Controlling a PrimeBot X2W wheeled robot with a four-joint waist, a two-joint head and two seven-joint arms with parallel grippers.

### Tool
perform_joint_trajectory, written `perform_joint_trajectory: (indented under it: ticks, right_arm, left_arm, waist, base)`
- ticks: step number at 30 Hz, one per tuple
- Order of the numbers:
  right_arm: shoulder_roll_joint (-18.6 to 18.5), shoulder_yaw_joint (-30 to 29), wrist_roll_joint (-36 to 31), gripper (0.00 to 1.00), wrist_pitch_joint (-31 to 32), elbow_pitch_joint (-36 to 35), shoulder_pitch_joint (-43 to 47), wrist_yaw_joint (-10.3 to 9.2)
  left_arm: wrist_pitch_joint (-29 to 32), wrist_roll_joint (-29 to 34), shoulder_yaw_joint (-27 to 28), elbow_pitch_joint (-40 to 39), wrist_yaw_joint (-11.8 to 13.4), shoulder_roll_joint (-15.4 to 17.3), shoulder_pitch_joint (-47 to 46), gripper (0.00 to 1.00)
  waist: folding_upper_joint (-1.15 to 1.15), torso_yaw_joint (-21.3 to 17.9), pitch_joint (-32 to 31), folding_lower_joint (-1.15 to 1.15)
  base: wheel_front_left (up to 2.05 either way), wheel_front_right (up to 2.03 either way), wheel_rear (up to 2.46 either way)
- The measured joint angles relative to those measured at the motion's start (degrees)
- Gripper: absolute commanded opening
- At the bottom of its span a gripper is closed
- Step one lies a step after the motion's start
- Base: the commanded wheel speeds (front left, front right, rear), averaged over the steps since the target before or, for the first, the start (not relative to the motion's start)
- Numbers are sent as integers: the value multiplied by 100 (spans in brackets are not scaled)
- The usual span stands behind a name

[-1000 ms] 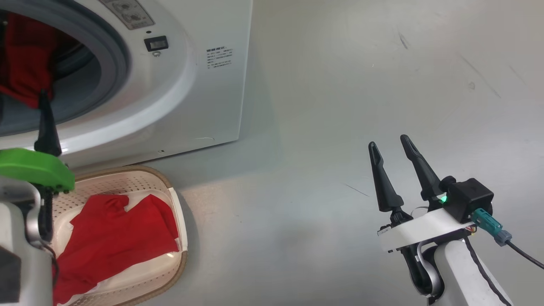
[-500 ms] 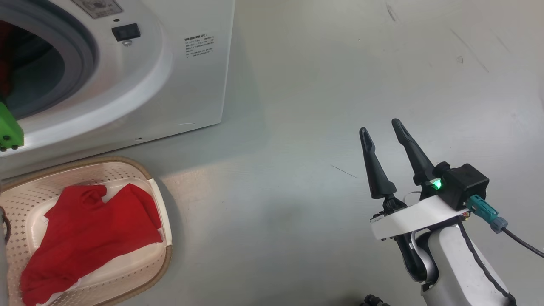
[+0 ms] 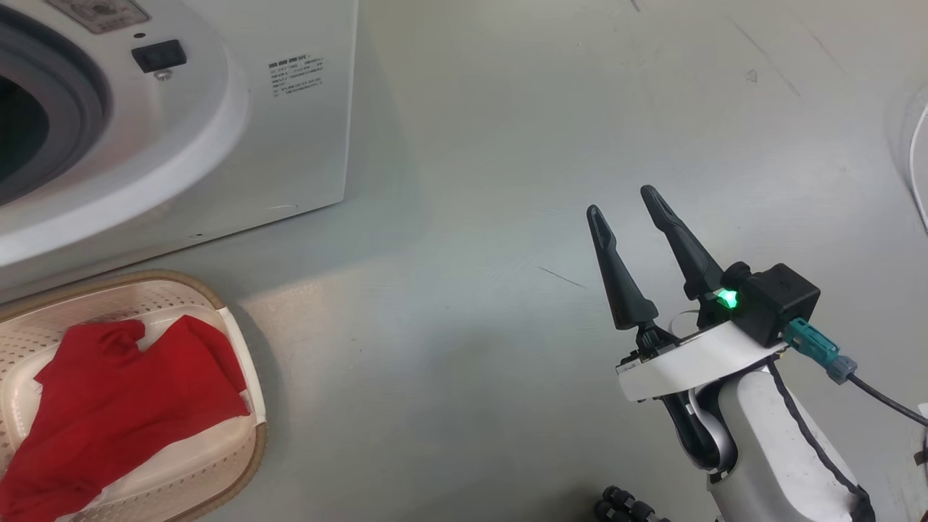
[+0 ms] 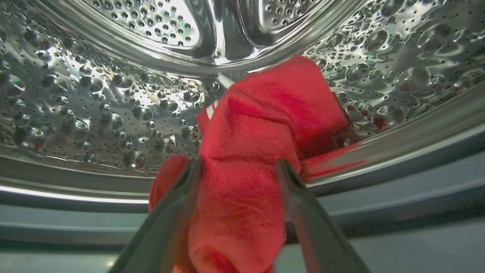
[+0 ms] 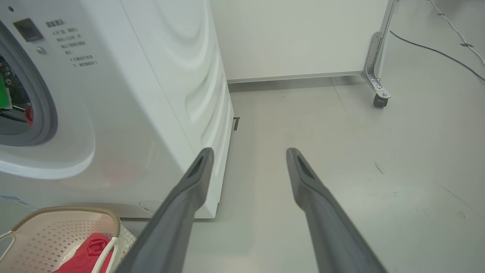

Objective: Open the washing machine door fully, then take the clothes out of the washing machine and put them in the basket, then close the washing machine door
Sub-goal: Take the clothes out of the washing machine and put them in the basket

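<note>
The washing machine point(image 3: 181, 145) stands at the upper left, and its door is out of view. Inside its steel drum point(image 4: 94, 94), my left gripper point(image 4: 238, 167) is open, its two fingers either side of a bunched red piece of the clothes point(image 4: 265, 121) that lies over the drum's lip. Below the machine sits the cream basket point(image 3: 255, 435) with another red garment point(image 3: 123, 406) spread inside. My right gripper point(image 3: 620, 200) hovers open and empty over the bare floor, well to the right of the machine. The right wrist view shows that gripper point(image 5: 249, 151), the machine point(image 5: 151, 94) and the basket point(image 5: 57, 231).
A white panel on a caster wheel point(image 5: 379, 100) stands behind the machine's right side. A dark cable point(image 5: 435, 53) runs across the floor at the far right. Open grey floor lies between the machine and my right arm.
The head camera has swung right, so the machine and basket slid left in that view. My left gripper and the drum's red cloth have left it. The right gripper stays open.
</note>
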Motion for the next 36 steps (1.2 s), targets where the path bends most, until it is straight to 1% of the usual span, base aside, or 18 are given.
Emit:
perform_joint_trajectory:
  ticks: [4,13,14,15,19,29,34,36]
  right_arm:
    - [10,-12,0,100,0,-1,-7,0]
    - [30,-10,0,100,0,0,-76,0]
    - [31,-10,0,100,0,-1,-82,0]
    - [32,-10,0,100,0,0,-82,0]
    - [37,-23,0,100,-7,1,-82,0]
    - [41,-122,-3,100,-8,37,-82,0]
    - [41,-210,-54,100,-8,70,-82,0]
    - [1,-285,-69,100,-8,92,-81,0]
  left_arm:
    - [27,-9,-87,194,-9,-34,-162,100]
    - [121,24,-98,611,-24,-25,-425,100]
    - [126,21,-94,655,-25,-26,-457,31]
    - [126,20,-93,680,-25,-26,-483,0]
    - [105,20,-104,791,-47,-27,-577,0]
    - [-398,20,-194,1060,-115,-126,-605,0]
    - [-773,19,-240,1268,-258,-255,-580,0]
    - [-1006,2,-281,1384,-357,-380,-478,0]
  waist:
    - [0,-44,30,0]
    - [0,-91,62,0]
    - [0,-95,63,0]
    - [0,-99,63,0]
    - [0,-103,55,0]
    - [0,-9,-88,0]
    - [0,101,-261,0]
    - [0,210,-393,0]
  base:
    - [0,0,0]
    - [0,0,0]
    - [0,0,0]
    - [0,0,0]
    - [0,0,0]
    - [0,0,0]
    - [0,0,0]
    - [0,0,0]
